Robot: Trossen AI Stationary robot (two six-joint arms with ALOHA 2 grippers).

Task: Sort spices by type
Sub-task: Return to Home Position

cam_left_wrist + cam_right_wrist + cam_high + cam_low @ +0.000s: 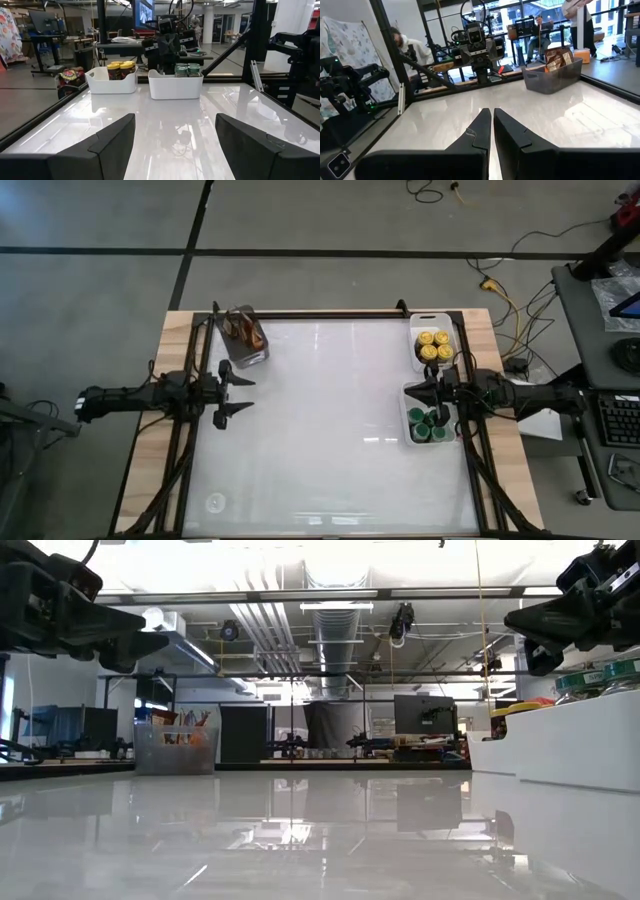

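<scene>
A: Where are the spices at this moment?

B: All are at the right side of the tabletop (330, 430), in two trays. The yellow-lid jars (434, 345) stand in the white tray (430, 318) that is nearer the top of the high view. The green-lid jars (432, 427) stand in the other white tray (409, 430), just beside it. I can make out no jar outside the trays, so I judge that the sorting is done and only the going home is left

A: And the grippers?

B: The right gripper (410, 392) carries nothing and its two fingers are pressed nearly together. It hangs over the end of the green-lid tray, between the two groups of jars, and its arm passes above the right edge of the table frame. The left gripper (248, 393) also carries nothing, and its fingers are spread wide. It is above bare tabletop, near the grey bin of packets (247, 340) but apart from it

A: How to do the return well?

B: I think the right arm should first rise and only then pull back. A low wrist could catch a green lid or the tray wall and drag the tray. The left arm has free space and must only keep away from the bin. Both should go slowly, with no swing to the side
</scene>
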